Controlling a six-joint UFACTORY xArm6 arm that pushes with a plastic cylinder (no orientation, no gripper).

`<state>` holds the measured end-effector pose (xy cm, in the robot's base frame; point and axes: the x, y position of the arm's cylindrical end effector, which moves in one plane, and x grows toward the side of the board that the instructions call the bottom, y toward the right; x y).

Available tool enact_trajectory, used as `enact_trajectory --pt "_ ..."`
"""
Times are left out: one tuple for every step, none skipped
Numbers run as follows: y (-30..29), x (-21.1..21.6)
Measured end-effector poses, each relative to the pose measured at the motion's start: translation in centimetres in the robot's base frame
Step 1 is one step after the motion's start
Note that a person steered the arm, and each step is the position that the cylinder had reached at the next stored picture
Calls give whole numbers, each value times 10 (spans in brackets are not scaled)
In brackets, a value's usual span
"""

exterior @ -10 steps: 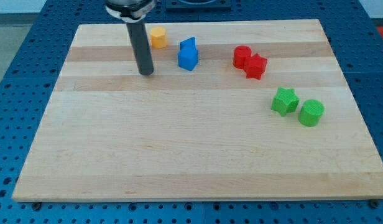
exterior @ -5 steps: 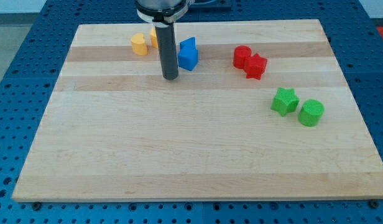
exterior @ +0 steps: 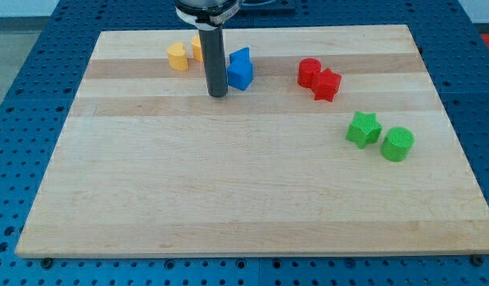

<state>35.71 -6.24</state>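
Rod first: you see my tip (exterior: 217,94) resting on the pale wooden board (exterior: 229,199), just to the view's left of the blue block (exterior: 240,69), an angular, irregular shape; whether they touch you cannot tell. It carries no jaws and grips nothing. Behind the rod, toward the view's top, sit two small yellow-orange blocks: one (exterior: 177,56) clear at the left, the other (exterior: 197,46) partly hidden. Off to the view's right lie a red cylinder (exterior: 309,71) touching a red star block (exterior: 327,83), then a green star block (exterior: 363,129) beside a green cylinder (exterior: 398,144).
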Motion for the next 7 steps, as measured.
enact_trajectory --pt "0 -1" --pt "2 -1" --pt "20 -1" --pt "41 -1" --pt "42 -2" --pt "42 -3" --pt "42 -11"
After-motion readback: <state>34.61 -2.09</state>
